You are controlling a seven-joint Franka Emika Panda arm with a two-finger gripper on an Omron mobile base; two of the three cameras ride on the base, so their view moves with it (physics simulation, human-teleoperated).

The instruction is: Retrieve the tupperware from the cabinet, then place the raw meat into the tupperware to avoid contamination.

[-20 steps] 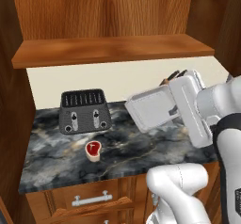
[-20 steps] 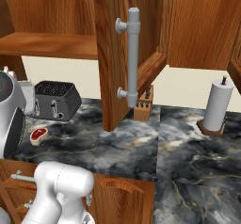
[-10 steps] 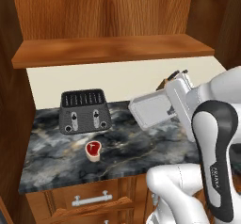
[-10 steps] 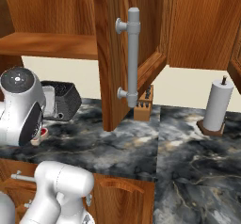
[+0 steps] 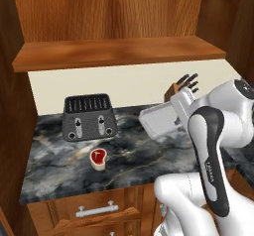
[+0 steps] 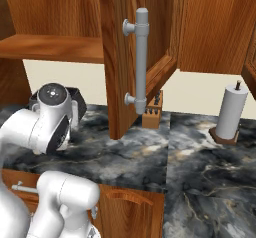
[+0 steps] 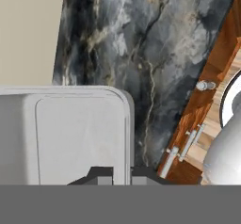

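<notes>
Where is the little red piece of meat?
In the left base view the raw meat lies on the dark marble counter, just in front of the toaster, to the left of the tupperware.

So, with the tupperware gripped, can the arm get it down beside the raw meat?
Probably yes. The gripper is shut on the tupperware's rim, held above the counter. The bare marble between it and the raw meat looks unobstructed; the toaster sits further back.

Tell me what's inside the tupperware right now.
Nothing shows inside the tupperware, which the gripper holds by its rim above the counter; the hand view shows a bare whitish bottom, its left part cut off. The raw meat lies on the counter before the toaster.
</notes>
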